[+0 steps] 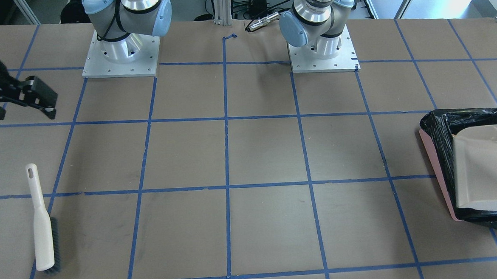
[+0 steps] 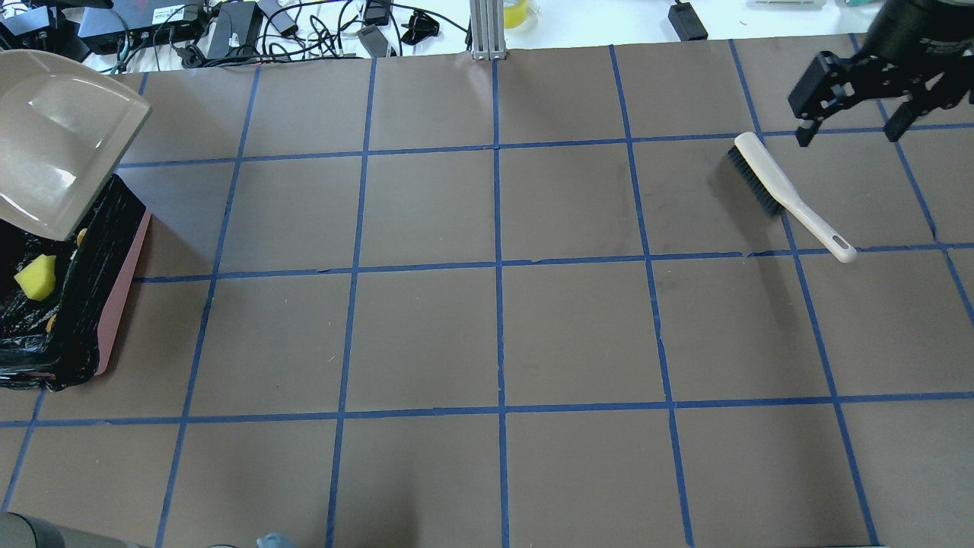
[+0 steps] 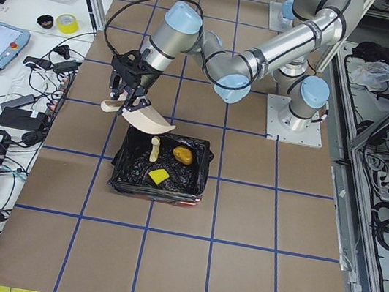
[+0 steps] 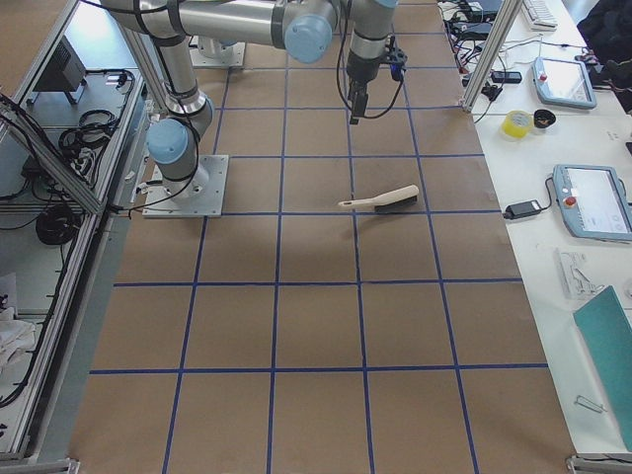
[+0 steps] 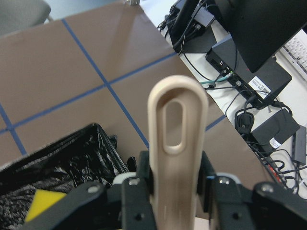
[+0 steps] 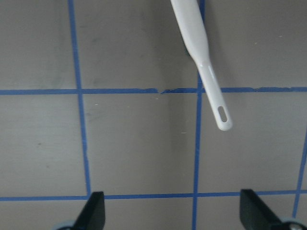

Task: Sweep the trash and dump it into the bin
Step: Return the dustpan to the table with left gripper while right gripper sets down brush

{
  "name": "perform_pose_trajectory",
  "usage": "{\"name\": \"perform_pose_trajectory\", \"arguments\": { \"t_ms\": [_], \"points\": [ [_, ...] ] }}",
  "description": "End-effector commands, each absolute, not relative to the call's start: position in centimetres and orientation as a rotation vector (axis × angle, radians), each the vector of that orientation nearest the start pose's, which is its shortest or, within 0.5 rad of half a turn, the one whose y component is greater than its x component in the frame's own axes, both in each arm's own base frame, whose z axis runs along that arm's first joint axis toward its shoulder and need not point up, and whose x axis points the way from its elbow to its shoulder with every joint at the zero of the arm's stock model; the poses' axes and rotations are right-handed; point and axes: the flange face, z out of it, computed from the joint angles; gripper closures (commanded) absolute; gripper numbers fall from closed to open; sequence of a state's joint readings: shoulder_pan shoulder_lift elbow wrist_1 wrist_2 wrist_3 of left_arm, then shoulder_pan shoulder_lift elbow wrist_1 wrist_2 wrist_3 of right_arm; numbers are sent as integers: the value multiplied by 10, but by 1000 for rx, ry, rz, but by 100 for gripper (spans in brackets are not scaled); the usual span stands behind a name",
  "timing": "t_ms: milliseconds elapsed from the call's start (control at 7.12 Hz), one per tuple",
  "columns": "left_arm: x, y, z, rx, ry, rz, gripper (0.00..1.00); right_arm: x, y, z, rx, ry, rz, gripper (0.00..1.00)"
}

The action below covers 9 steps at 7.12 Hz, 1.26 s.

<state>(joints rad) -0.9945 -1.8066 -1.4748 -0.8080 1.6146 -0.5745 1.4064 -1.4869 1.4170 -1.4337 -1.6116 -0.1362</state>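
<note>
The left side view lets you see best into the 1 bin [image 3: 124, 179], at the tabletop's [image 2: 494, 335] left end. There are 3 pcs of trash inside: 1 brown lump [image 3: 182, 156], 1 tan pastry [image 3: 154, 148], 1 yellow sponge [image 3: 158, 176]. Overhead you get only the sponge clearly. In the front view the 1 dustpan [image 1: 486, 165] covers the lot. The left wrist cam shows you the left gripper [image 5: 175, 187] pinching the dustpan's handle, pan held over the bin. The right wrist cam shows the right gripper [image 6: 173, 211] spread wide and empty above the tabletop, nr the 1 brush [image 2: 776, 190], which lies flat at the right.
</note>
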Motion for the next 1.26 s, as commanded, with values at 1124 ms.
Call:
{"name": "perform_pose_trajectory", "arguments": {
  "t_ms": [1124],
  "points": [
    [34, -705, 283, -2079, 2428, -217, 100, 155, -516, 528, 179, 3132, -150, 1]
  ]
}}
